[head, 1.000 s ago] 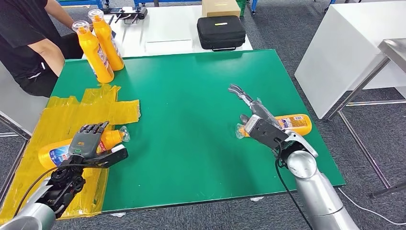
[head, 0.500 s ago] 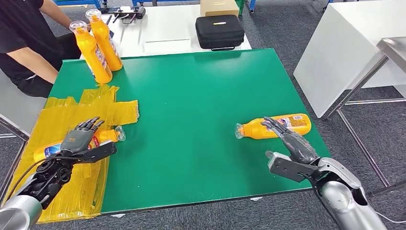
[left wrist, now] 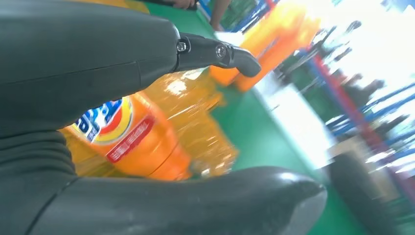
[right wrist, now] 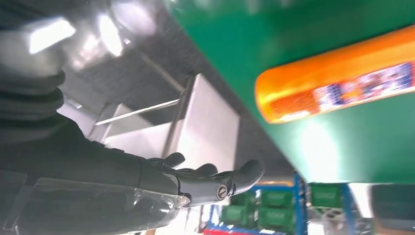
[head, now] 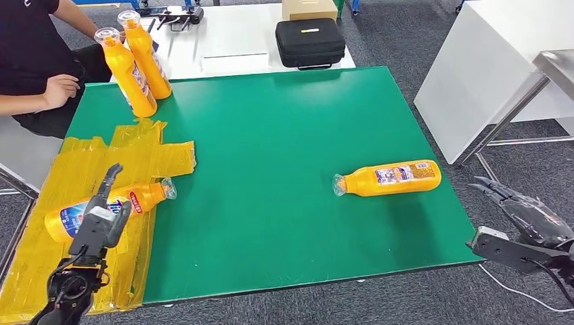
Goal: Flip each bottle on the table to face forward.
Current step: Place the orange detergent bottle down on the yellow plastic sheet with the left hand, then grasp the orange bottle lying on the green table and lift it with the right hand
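Observation:
One orange bottle [head: 389, 178] lies on its side on the green table [head: 271, 135], cap to the left, label up. A second orange bottle [head: 101, 206] lies on the yellow sheet [head: 74, 176] at the front left. My left hand [head: 100, 218] hovers at that bottle's near side, fingers apart and holding nothing. In the left wrist view the bottle [left wrist: 147, 142] shows between the fingers [left wrist: 98, 54] and thumb [left wrist: 195, 205], untouched. My right hand [head: 528, 223] is off the table's front right corner, fingers spread and empty. The right wrist view shows this hand [right wrist: 147, 181] away from the bottle [right wrist: 337, 93].
Two upright orange bottles [head: 135, 64] stand at the back left, beside a seated person [head: 40, 74]. A black case [head: 311, 42] and a cardboard box [head: 310, 8] sit on a white table behind. Another white table [head: 487, 61] and a metal stand [head: 555, 68] are on the right.
My right hand has left the right bottle and drawn back off the table's front right edge. My left hand has lifted off the left bottle and pulled back towards me.

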